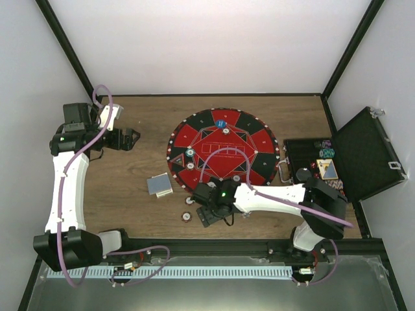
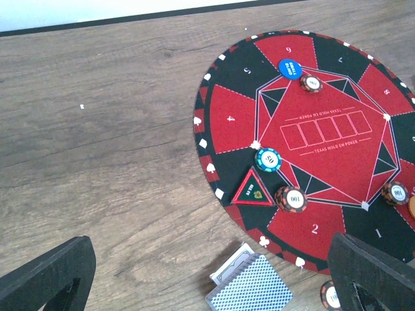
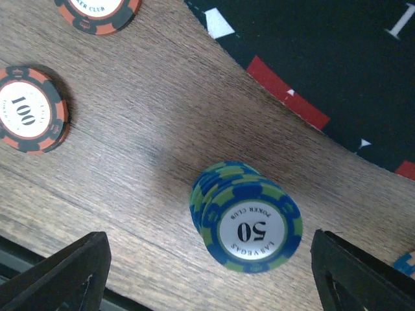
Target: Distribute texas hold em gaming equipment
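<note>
A short stack of blue-and-green 50 chips point(image 3: 249, 220) stands on the wood just off the mat's near edge. My right gripper point(image 3: 207, 243) hangs over it, open, with a finger on each side and neither touching. Two red 100 chips point(image 3: 29, 110) lie to its left. From above, the right gripper point(image 1: 209, 210) covers that stack. A blue-backed card deck point(image 2: 249, 285) lies left of the mat. On the mat sit a blue button disc point(image 2: 290, 67), a 50 chip point(image 2: 268, 159) and 100 chips point(image 2: 291, 199). The left gripper point(image 1: 133, 139) is open and holds nothing, far left of the mat.
The round red-and-black mat point(image 1: 224, 152) fills the table's middle, with a triangular all-in marker point(image 2: 253, 189) on it. A black hinged case point(image 1: 366, 152) stands open at the right edge with more chips inside. Bare wood lies between the left gripper and the mat.
</note>
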Tool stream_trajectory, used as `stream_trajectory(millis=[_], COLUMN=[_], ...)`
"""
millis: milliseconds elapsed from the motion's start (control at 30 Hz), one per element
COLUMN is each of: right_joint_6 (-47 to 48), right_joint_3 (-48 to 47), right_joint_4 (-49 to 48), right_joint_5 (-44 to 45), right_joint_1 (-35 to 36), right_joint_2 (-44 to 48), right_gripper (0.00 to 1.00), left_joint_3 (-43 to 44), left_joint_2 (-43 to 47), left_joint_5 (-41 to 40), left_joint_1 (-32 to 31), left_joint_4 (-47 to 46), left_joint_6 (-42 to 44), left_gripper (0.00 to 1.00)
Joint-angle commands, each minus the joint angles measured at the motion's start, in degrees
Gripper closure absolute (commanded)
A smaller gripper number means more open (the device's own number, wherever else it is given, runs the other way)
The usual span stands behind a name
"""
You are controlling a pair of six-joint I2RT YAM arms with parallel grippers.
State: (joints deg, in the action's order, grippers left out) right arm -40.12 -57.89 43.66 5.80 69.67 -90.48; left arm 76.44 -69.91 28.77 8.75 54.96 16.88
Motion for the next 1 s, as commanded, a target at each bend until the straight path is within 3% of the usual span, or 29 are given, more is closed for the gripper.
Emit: stream_trajectory(millis=[0, 300, 733, 967], right_joint_6=[-0.1, 0.4, 1.4, 1.9], right_joint_3=[0.4, 2.7, 2.1, 1.8], right_joint_4=[-1.7, -3.3, -4.6, -4.6], right_joint_5=[0.7, 1.8, 1.8, 1.9], right_joint_1=[0.5, 0.4, 0.4, 0.4], right_joint_2=[-2.1, -4.6, -6.0, -6.4], right_gripper=[0.15, 0.21, 0.38, 0.56], left_joint_3=[-0.6, -0.7, -0.9, -0.6], left_joint_2=[1.3, 1.2, 1.5, 1.6], left_joint_5=[0.4, 0.5, 0.5, 0.5], left_joint_1=[0.3, 0.3, 0.3, 0.3], left_joint_4=[-0.6, -0.8, -0.7, -0.7], left_joint_6=[0.1, 0.2, 0.1, 0.0], left_gripper=[0.0, 0.0, 0.0, 0.0])
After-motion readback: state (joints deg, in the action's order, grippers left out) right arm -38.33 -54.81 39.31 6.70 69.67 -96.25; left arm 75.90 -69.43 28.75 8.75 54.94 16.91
